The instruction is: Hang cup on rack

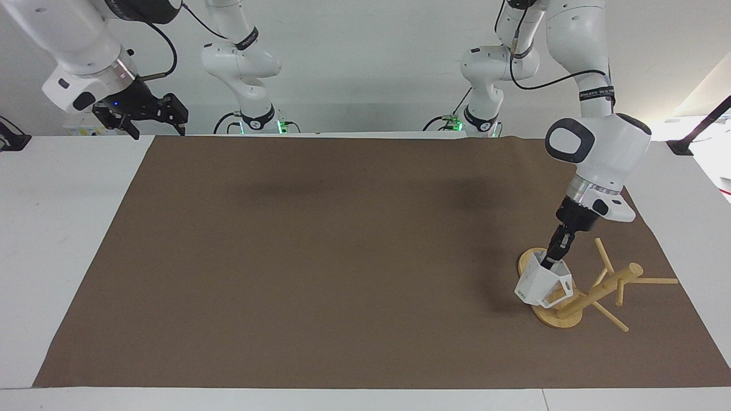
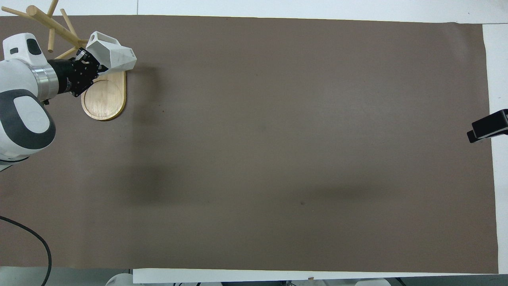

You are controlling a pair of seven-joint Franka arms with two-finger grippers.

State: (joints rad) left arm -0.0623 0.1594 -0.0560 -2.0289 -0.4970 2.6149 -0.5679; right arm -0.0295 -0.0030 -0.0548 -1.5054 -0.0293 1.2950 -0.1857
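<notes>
While left pincer (image 1: 551, 261) grips faceted white cup (image 1: 539, 285), bamboo rack (image 1: 599, 290) adjacent.

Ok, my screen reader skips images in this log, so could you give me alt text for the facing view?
The left gripper holds a white faceted cup by its rim, low over the oval base of a bamboo rack at the left arm's end of a brown mat. The right gripper waits open, raised by the mat's corner nearest the robots.

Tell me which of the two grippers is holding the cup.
The left gripper, shut on the rim of the cup over the rack. The right gripper waits open and empty near the table's edge.
</notes>
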